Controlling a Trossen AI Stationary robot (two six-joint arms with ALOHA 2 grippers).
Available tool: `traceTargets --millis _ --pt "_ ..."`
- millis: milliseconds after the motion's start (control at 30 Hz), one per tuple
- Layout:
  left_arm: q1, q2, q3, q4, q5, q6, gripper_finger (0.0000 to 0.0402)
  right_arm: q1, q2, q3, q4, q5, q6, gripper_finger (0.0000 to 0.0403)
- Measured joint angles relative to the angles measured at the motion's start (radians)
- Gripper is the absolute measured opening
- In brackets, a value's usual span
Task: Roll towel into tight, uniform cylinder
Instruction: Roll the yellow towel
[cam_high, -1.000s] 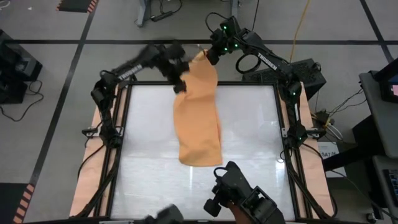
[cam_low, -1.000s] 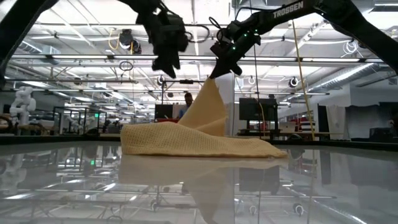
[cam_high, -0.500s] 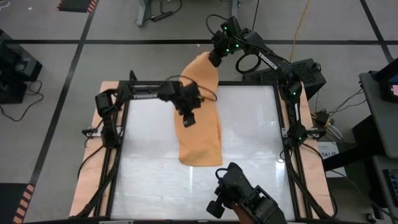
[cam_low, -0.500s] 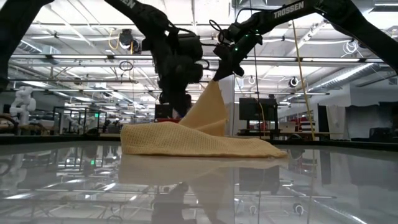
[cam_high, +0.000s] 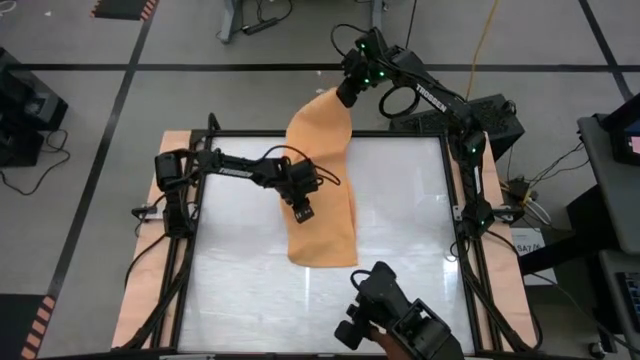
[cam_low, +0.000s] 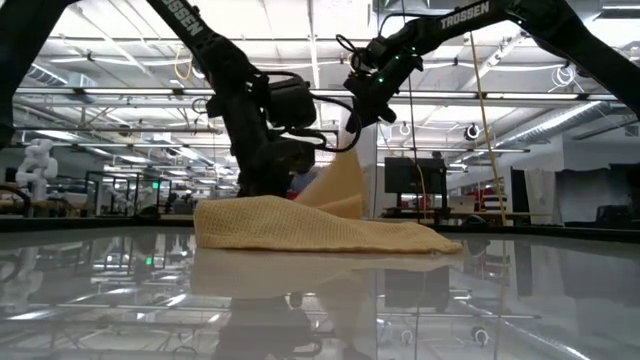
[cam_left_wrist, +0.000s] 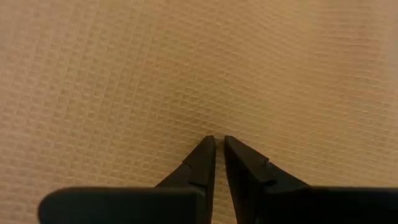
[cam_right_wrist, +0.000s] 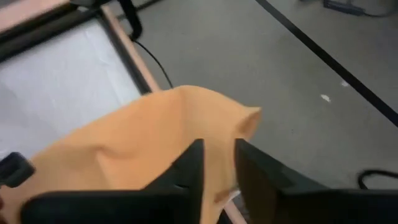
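High view: we see the towel (cam_high: 322, 180) lying lengthwise down the middle of the glossy white table (cam_high: 400, 250), unrolled, its near end flat on the surface and its far end lifted off the table and hanging out past the far edge, over the grey floor (cam_high: 150, 100). Low view shows the same cloth (cam_low: 310, 225) as a low flat mound on the tabletop with one corner drawn up into a peak toward the right arm.

The right gripper (cam_high: 343, 94) sits at that raised far corner, above and beyond the table's far edge. In the right wrist view its fingers (cam_right_wrist: 189, 163) stand a little apart with the towel's edge (cam_right_wrist: 155, 130) running up between them (we judge the cloth still lies between them, but cannot tell whether they pinch it or merely stand loose about it).

The left gripper (cam_high: 303, 211) is down on the towel's mid-section, on the side nearer the left arm. In the left wrist view its two fingertips (cam_left_wrist: 203, 155) are nearly together, a thin slit between them, tips pressed to the waffle-weave cloth (cam_left_wrist: 186, 68); we cannot tell whether any fold is caught in that slit.

A dark gripper-like hand control shows at the near table edge.
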Motion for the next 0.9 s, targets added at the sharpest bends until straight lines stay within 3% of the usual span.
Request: traceTargets --millis 167,333,433,600,900 --pt "-0.013 -0.005 -0.048 0.077 0.004 -0.001 0.0040 -0.008 -0.059 -0.001 -0.078 0.055 0.005 0.0165" --pt "-0.021 -0.005 -0.061 0.105 0.008 -0.003 0.0040 -0.001 -0.161 0.000 -0.235 -0.090 0.029 0.0212" --pt "-0.025 -0.004 -0.062 0.104 0.028 -0.024 0.0040 0.043 -0.199 0.001 -0.362 -0.207 0.012 0.0218" --pt "-0.053 -0.002 -0.063 0.097 0.091 -0.027 0.0040 0.161 -0.213 0.000 -0.547 -0.243 -0.054 0.0215" --pt "-0.162 -0.001 -0.064 0.071 0.139 -0.072 0.0040 0.407 -0.233 -0.020 -0.609 -0.315 0.003 0.0196"
